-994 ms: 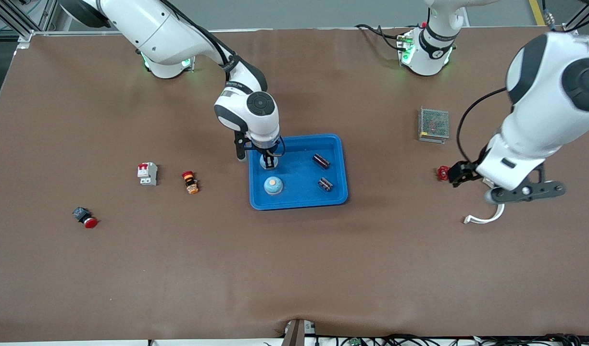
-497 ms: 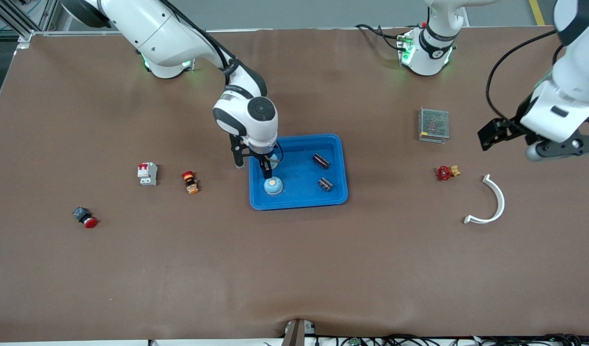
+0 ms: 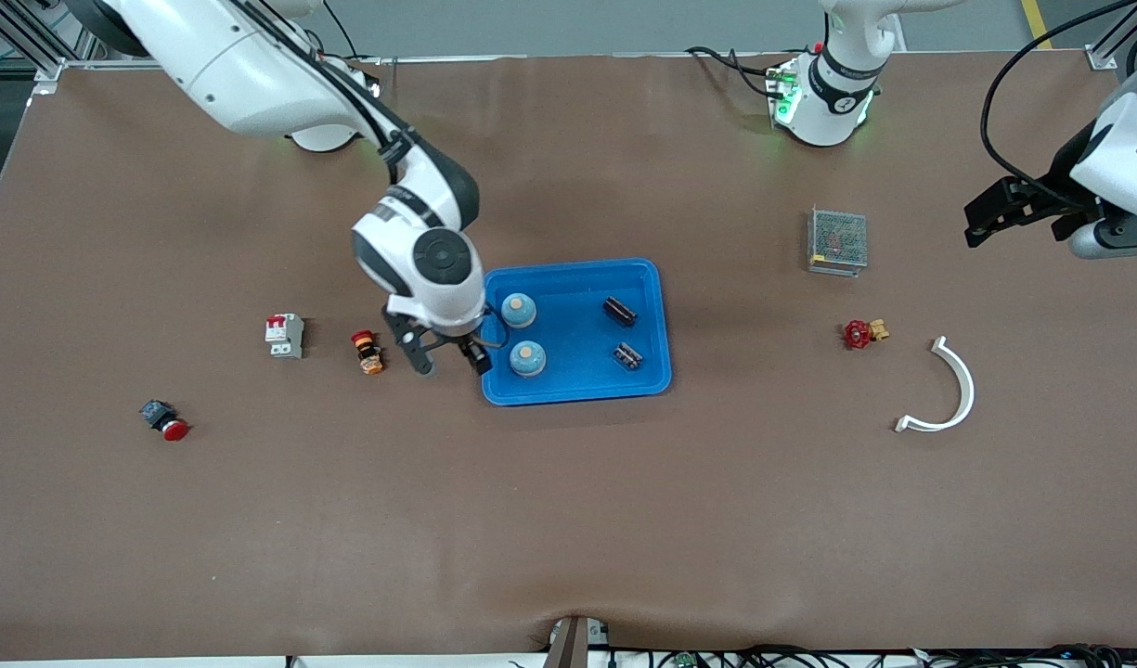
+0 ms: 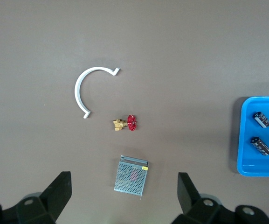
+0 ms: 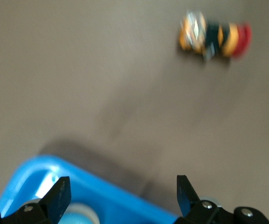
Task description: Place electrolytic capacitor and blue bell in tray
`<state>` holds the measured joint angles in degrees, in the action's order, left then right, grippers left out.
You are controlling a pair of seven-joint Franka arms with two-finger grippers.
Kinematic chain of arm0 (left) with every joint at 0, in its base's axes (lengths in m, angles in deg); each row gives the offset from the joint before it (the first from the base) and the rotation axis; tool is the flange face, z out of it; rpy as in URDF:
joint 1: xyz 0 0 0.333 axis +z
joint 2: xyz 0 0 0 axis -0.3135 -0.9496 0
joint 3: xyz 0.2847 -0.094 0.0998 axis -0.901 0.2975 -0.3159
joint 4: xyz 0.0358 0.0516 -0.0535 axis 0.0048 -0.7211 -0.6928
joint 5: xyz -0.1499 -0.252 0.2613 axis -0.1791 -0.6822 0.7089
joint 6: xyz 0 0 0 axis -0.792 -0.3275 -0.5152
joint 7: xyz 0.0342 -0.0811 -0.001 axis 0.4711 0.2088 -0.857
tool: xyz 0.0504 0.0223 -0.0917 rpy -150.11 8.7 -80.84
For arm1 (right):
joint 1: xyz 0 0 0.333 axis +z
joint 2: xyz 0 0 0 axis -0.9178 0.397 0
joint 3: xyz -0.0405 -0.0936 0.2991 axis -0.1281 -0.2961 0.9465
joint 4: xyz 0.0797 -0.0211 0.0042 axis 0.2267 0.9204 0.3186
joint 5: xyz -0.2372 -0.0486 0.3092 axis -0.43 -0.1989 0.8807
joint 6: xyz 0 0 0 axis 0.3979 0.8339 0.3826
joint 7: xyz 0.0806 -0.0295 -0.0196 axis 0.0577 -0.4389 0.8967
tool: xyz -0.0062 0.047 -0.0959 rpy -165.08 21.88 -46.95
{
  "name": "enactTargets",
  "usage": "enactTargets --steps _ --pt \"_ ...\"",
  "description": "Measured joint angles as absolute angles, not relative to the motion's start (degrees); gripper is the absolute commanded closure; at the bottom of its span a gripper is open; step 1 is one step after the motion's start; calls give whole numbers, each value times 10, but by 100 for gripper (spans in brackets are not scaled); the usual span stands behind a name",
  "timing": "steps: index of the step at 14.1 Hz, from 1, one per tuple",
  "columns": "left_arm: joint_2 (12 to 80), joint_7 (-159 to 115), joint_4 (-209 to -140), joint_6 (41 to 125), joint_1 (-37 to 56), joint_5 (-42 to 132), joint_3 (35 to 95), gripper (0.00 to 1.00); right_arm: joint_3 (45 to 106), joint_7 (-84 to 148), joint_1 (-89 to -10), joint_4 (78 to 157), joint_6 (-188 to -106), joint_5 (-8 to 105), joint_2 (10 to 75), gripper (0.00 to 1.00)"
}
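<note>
The bright-blue tray [image 3: 577, 266] lies mid-table. In it are two blue bells [image 3: 518, 309] [image 3: 527, 358] and two dark electrolytic capacitors [image 3: 620, 311] [image 3: 628, 354]. My right gripper [image 3: 450, 360] is open and empty, over the tray's rim at the right arm's end. The right wrist view shows that rim [image 5: 106, 196] and one bell [image 5: 76, 214] between its spread fingers [image 5: 120, 198]. My left gripper [image 3: 986, 223] is open and empty, high over the table's left-arm end. Its wrist view [image 4: 125, 200] shows the tray [image 4: 260, 165] and capacitors [image 4: 262, 118].
An orange-and-red push button [image 3: 368, 352], a white breaker [image 3: 285, 335] and a red-capped button [image 3: 165, 420] lie toward the right arm's end. A metal mesh box [image 3: 838, 240], a red valve [image 3: 860, 333] and a white curved clip [image 3: 949, 390] lie toward the left arm's end.
My right gripper has left the bell in the tray and moved to the tray's rim at the right arm's end. My left arm has swung up and away from the valve and clip.
</note>
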<state>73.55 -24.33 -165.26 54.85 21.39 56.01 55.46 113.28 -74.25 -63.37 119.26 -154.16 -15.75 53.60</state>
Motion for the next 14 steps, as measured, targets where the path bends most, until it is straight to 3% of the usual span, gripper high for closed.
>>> enactTargets --steps 3,7,14 --pt "743 -208 -1653 546 194 560 508 0 1135 -583 -703 1186 -1507 -157 512 0" --pt "752 -193 -1652 546 192 559 493 0 1156 -356 -784 1147 -1376 -125 443 0" --pt "753 -196 -1651 546 189 559 493 0 1161 -73 -823 1025 -1185 -76 355 0"
